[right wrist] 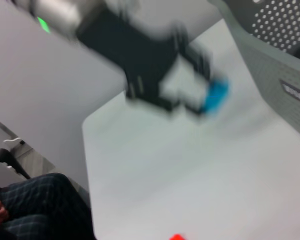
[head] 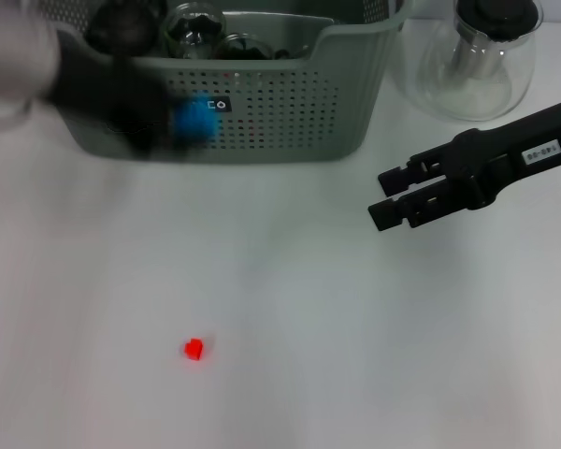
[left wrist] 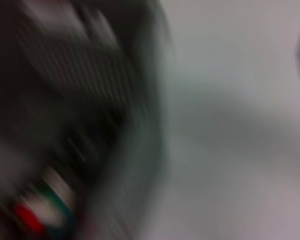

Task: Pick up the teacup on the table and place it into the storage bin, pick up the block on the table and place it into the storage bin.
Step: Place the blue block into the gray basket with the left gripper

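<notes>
Grey-green bin (head: 290,112) sits at the far edge of the white table (head: 355,355), glassware already lying inside; whether one piece is the teacup I cannot tell. Red block (head: 194,350) rests alone on the near table, well apart from the bin. Left gripper (head: 182,117) shows in front of the bin's near wall, smeared with motion, a blue block (right wrist: 215,95) visible at its tip; from the right wrist view its fingers appear closed on it, though the smear leaves that uncertain. Right gripper (head: 393,198) hangs over the right of the table, jaws wide apart, holding nothing, near a glass teapot (head: 472,56); it looks parked. Judgement: putting the held blue block into the bin is the step in hand, and the left arm is the likely one for it. To pick up the red one well, come down straight over the block with fingers wide, centre them on either side before closing, since so small a piece may skid or tip if nudged off-centre. Lift clear above the rim before crossing into the bin.
</notes>
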Robot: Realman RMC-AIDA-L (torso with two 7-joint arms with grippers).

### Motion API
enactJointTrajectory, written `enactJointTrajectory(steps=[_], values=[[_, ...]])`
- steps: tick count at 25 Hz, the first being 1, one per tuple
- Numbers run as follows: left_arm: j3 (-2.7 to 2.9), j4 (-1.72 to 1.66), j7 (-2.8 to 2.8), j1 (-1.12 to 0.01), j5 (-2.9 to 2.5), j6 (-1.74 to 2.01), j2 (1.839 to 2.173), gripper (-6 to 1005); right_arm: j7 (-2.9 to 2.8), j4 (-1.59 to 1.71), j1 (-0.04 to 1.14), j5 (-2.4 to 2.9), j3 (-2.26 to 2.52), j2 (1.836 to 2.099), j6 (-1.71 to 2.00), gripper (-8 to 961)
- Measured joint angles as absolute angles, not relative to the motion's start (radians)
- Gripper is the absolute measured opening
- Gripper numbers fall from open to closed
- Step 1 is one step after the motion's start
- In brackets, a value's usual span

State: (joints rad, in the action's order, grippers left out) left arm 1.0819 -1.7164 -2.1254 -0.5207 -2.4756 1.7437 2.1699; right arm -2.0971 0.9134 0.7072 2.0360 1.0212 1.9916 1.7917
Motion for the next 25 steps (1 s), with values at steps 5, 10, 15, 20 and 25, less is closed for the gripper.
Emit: enactJointTrajectory(steps=[5, 10, 15, 20, 25], values=[[0.907, -1.698, -2.211, -0.638, -2.327, 1.618, 2.159, 401, -2.09, 0.892, 0.721, 2.084, 1.02, 1.982, 1.771, 771], [0.919, -1.535, -2.304, -0.761, -2.414, 1.43, 2.117, 402, -2.078, 0.879, 0.733, 2.141, 1.021, 1.985, 1.744, 771], [0.923, -1.088, -2.397, -0.966, -2.572, 1.218, 2.037, 402, -2.071, 0.864, 0.744, 2.179, 1.026, 1.989, 1.726, 770], [0.924, -0.896, -2.443, -1.06, -2.7, 1.114, 2.034, 403, -2.076, 0.858, 0.761, 2.237, 1.024, 1.995, 1.703, 769], [0.931, -0.89, -2.458, -1.066, -2.737, 1.09, 2.05, 404, -2.073, 0.845, 0.774, 2.244, 1.029, 1.997, 1.691, 770]])
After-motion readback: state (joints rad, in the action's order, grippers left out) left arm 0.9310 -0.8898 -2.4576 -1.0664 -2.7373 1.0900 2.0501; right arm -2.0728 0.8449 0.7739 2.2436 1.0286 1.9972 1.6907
